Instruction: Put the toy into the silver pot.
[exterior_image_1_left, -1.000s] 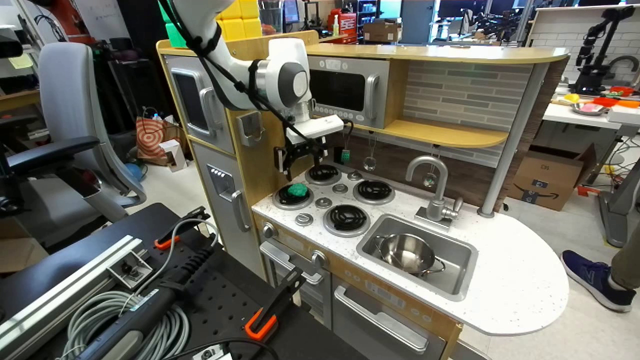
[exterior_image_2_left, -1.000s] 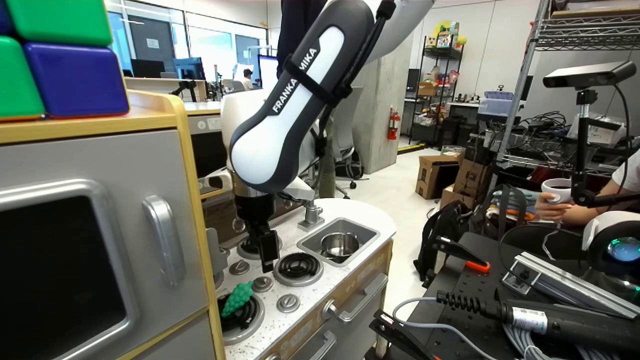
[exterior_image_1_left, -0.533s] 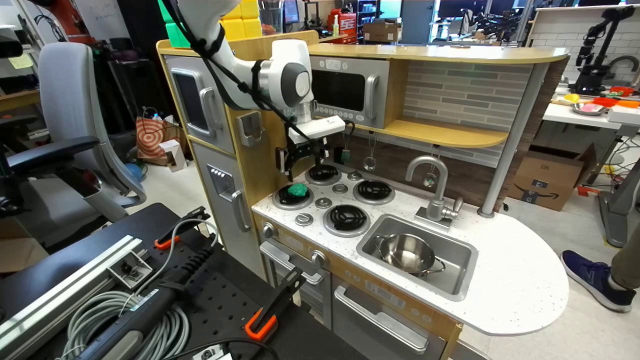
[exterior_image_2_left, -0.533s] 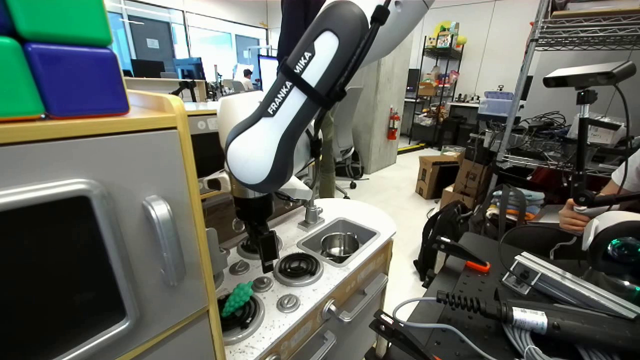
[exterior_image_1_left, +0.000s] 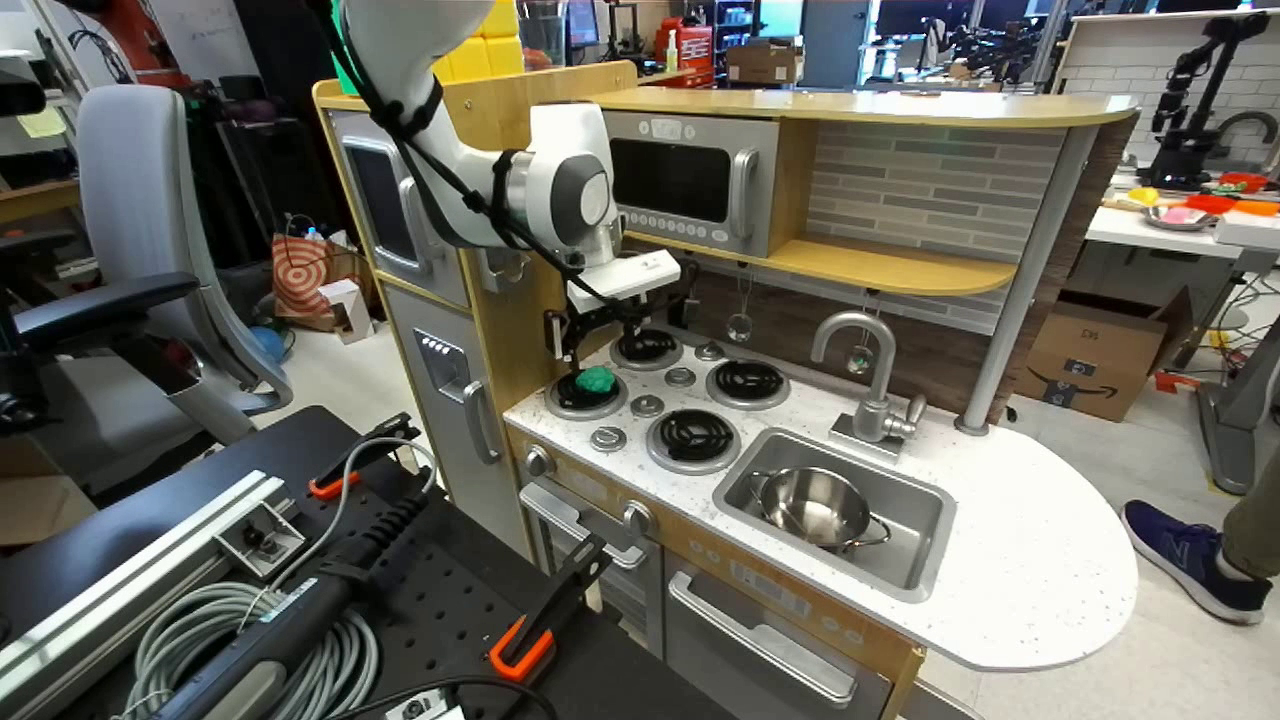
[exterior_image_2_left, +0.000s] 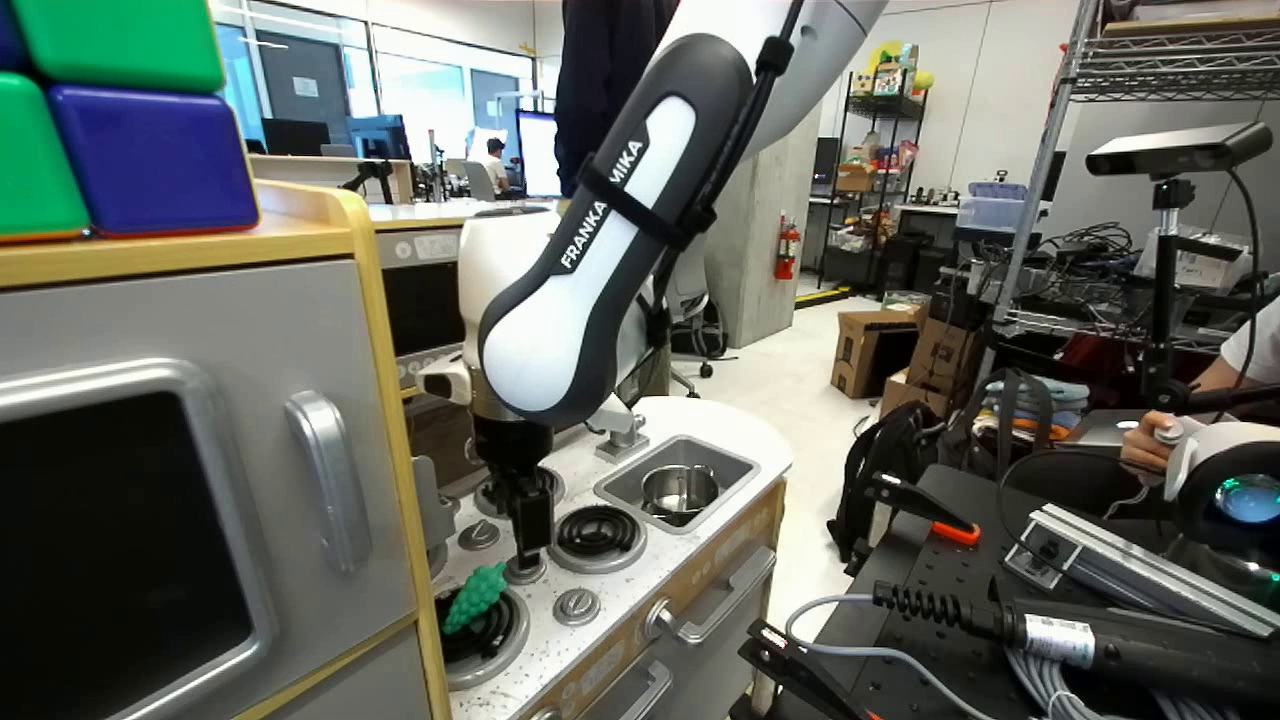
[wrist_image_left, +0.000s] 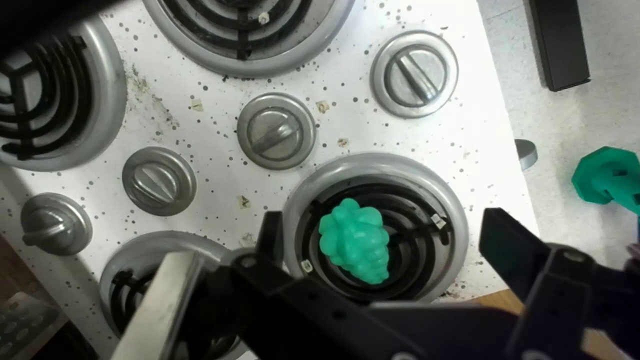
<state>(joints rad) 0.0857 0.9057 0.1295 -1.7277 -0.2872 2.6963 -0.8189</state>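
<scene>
On my wrist view the black, 2-fingered gripper (wrist_image_left: 382, 230) stands spread wide, with a broad gap and nothing clamped in it. The small, bright green toy shaped like a bunch of grapes (wrist_image_left: 356, 242) shows inside that gap, lying on a round, black coil burner with a silver metal rim (wrist_image_left: 375, 165); it sits nearer the finger on the left of this view (wrist_image_left: 270, 235), so I'd nudge sideways to centre it before closing. In an exterior view I see that, against 0.5 s ago, the gripper has come down with only a slight sideways shift, while the toy and the small, round, shiny metal pot (exterior_image_1_left: 815, 505) have stayed put. The pot stands in the rectangular silver sink basin (exterior_image_1_left: 905, 545), well apart from the burner. I read the drop as my descent toward a grasp: the pick looks near, and the whole carry to the pot remains. Here the lower fingertip looks close to the toy, above and to the left of it as I see it, though I can't judge depth from this angle alone. In an exterior view showing the toy (exterior_image_2_left: 475, 598) stretched across the coils, the fingertips also hang lower than they did 0.5 s ago, yet visibly apart from it, on the side toward the sink. I judge that more descent is needed before I squeeze.
</scene>
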